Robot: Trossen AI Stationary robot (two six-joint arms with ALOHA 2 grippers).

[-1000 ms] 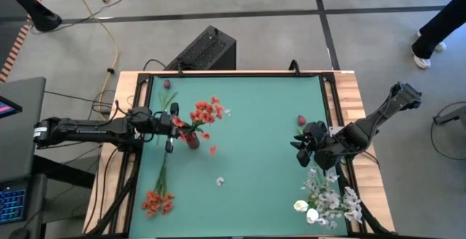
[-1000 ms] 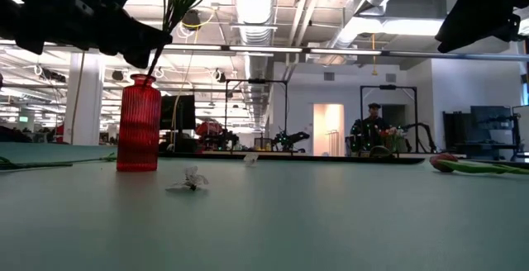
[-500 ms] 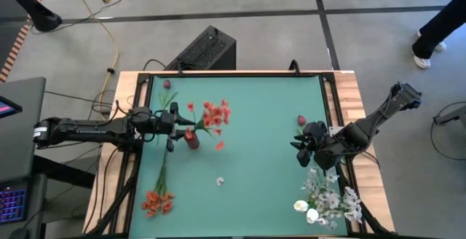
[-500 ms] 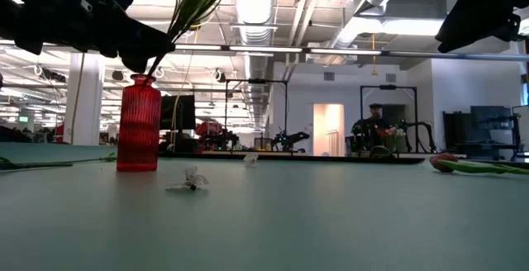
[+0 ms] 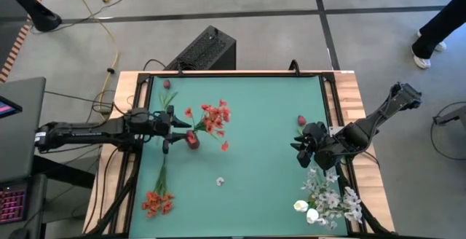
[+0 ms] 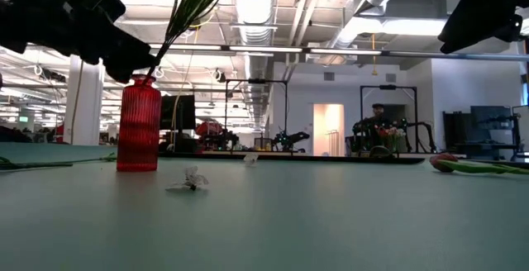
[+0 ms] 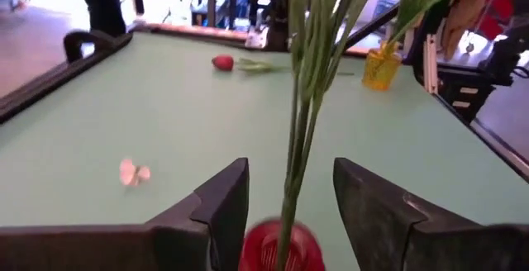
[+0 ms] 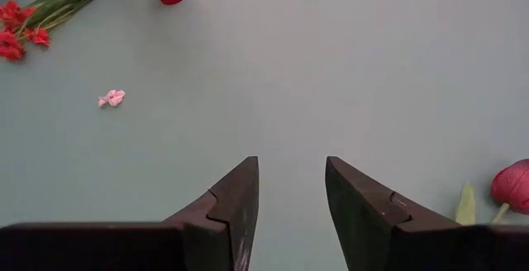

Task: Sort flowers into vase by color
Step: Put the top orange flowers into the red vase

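red vase (image 5: 192,140) holds orange-red flowers (image 5: 211,117); left pincer (image 7: 285,213) open beside it.

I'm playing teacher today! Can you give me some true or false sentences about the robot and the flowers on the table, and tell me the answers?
1. The red vase holds orange-red flowers. True.
2. The left end effector is clamped shut on the stems. False: its fingers are open on either side of them.
3. The white flowers stand in a vase. True.
4. A second orange-red bunch lies on the mat. True.
5. The right end effector holds a flower. False: it is open and empty.
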